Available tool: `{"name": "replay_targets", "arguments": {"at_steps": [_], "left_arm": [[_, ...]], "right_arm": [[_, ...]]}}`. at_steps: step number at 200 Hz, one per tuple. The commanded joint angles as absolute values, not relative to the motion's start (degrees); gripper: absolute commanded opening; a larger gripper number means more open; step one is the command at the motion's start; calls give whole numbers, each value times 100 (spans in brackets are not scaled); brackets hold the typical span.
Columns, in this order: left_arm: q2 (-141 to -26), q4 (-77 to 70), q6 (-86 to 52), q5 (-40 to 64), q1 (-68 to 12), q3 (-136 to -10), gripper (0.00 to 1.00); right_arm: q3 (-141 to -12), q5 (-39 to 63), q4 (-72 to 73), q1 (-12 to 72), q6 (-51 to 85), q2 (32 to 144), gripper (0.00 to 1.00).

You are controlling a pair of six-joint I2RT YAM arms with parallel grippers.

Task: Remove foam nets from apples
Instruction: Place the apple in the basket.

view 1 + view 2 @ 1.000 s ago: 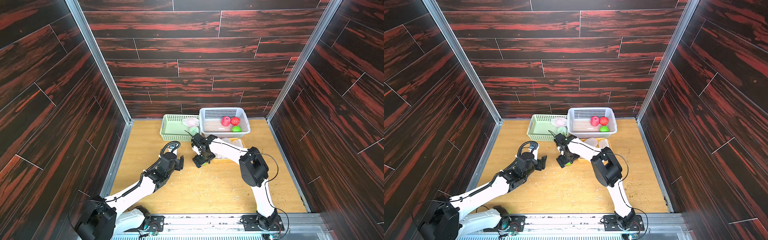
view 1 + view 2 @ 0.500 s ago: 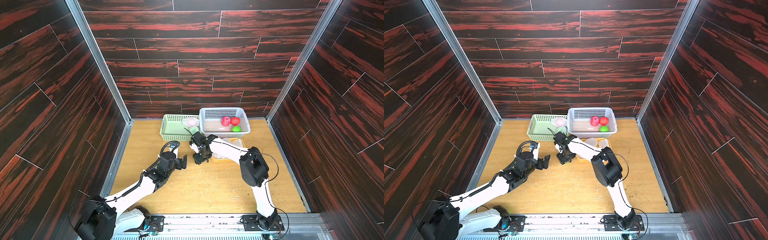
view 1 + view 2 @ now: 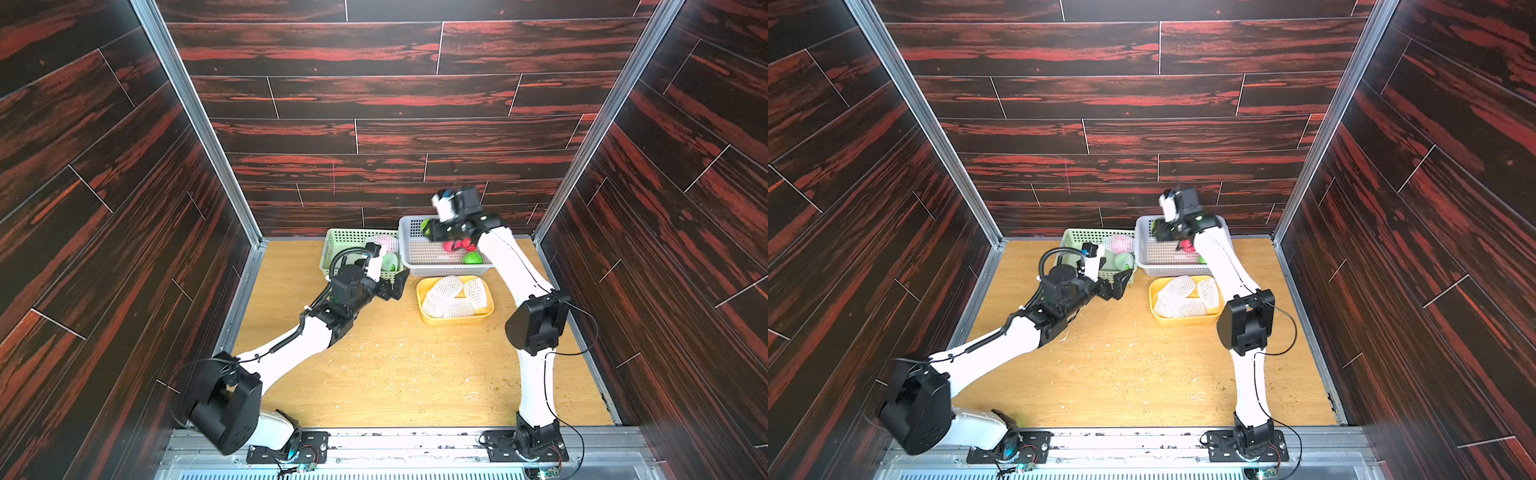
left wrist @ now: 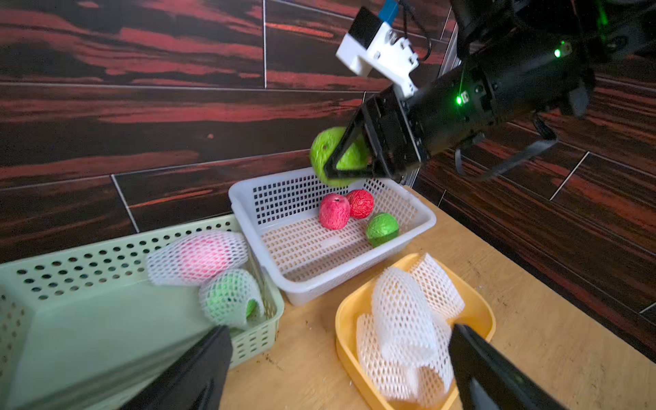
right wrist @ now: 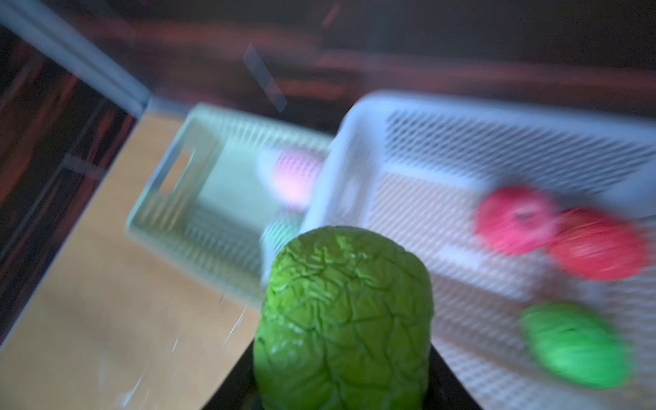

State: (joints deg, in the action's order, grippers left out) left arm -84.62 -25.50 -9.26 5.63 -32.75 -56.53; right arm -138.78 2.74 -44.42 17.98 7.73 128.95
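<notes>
Right hand point(image 3: 430, 230) is clamped on a bare green apple point(image 3: 424, 226) and holds it clear of the desk point(image 3: 374, 374). Taking the back wall as twelve o'clock, the fruit shows against the eleven o'clock corner of the white basket point(image 3: 432, 254) in both top views. The left wrist view shows it pinched from both sides above the basket's rim. The right wrist view shows wrinkled green skin with no mesh on it.

Left hand point(image 3: 396, 286) stands wide open and empty, high at the five o'clock corner of the green basket point(image 3: 345, 241), with the yellow tray point(image 3: 457, 319) at its three o'clock.

The two baskets sit side by side against the back wall, green at eleven o'clock on the desk and white at one o'clock. At the white basket's three o'clock end lie two red apples point(image 4: 333, 213), touching each other, and a second green apple point(image 4: 382, 229) just beside them at their five o'clock, all unwrapped.

At the green basket's three o'clock end a netted red apple point(image 4: 198, 257) lies with a netted green apple point(image 4: 227, 298) against it at its six o'clock.

The yellow tray, at the white basket's six o'clock, holds the empty foam nets point(image 3: 451, 297), heaped against one another. Pale flecks point(image 3: 399, 365) are scattered across the desk.
</notes>
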Motion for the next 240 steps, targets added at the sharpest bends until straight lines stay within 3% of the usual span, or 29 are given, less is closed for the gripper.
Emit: {"name": "replay_targets", "arguments": {"at_steps": [1,24,65,95,105,133,185,240], "left_arm": [[-8850,-2575,-949,897,-3234,-6021,100],[-9250,-2282,-993,832,-3204,-6430,100],[-9689,-2037,-1159,835,-3063,-6837,100],[-9924,-1891,-1173,843,-3007,-7010,100],[-9977,-1896,-1202,842,-2976,-7033,100],[-10236,-1867,-1293,841,-2861,-7184,100],[-10802,-932,-1234,423,-2646,-8093,100],[-11648,853,-1403,97,-2414,-9790,100]], "right_arm": [[-15123,109,-5360,1548,773,14134,44],[-16127,-23,-5532,1395,493,14990,46],[-15003,-11,-4859,1326,316,14795,47],[-15190,-31,-4991,1326,82,15065,48],[-15275,-142,-5087,1326,74,15165,52],[-15173,-347,-5080,1323,55,15223,77],[-15160,-445,-5058,1327,49,15052,82],[-15118,-110,-5254,1461,176,13982,84]]}}
